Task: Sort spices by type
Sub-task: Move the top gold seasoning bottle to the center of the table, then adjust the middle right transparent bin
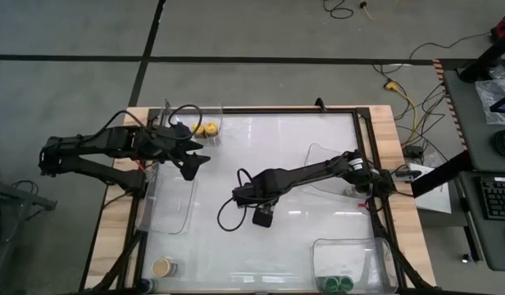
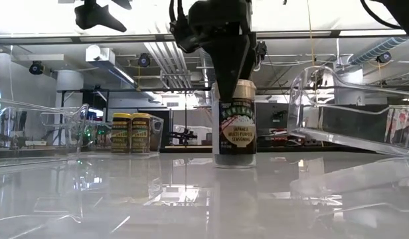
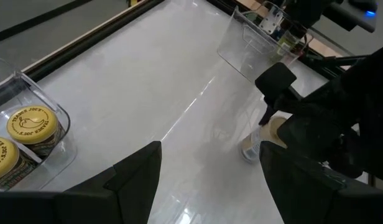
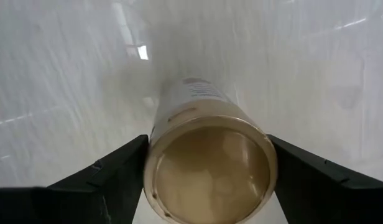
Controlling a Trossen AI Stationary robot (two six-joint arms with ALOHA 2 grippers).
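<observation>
A spice jar with a tan lid and a dark label [image 2: 234,126] stands upright at the table's middle. My right gripper [image 1: 262,215] comes down on it from above, fingers on either side of the lid [image 4: 210,165]. Two yellow-lidded jars [image 1: 205,129] sit in a clear tray at the far left. A tan-lidded jar [image 1: 163,266] sits in the near-left tray and two green-lidded jars [image 1: 334,283] in the near-right tray. My left gripper [image 1: 193,164] hovers open over the table's left part, holding nothing. My right gripper is open around the jar at its tan lid [image 4: 179,134], one finger [image 4: 110,180] on each side of the round top. The fingers point down from above [image 2: 232,70]. The jar stays upright, and its base [image 2: 234,162] appears to rest on the table.
A long clear tray [image 1: 172,201] lies along the left side under my left gripper, and another clear tray [image 1: 334,168] lies at the right under my right arm. The glossy white table [image 1: 261,147] is bare between the trays except for the spice jar.
</observation>
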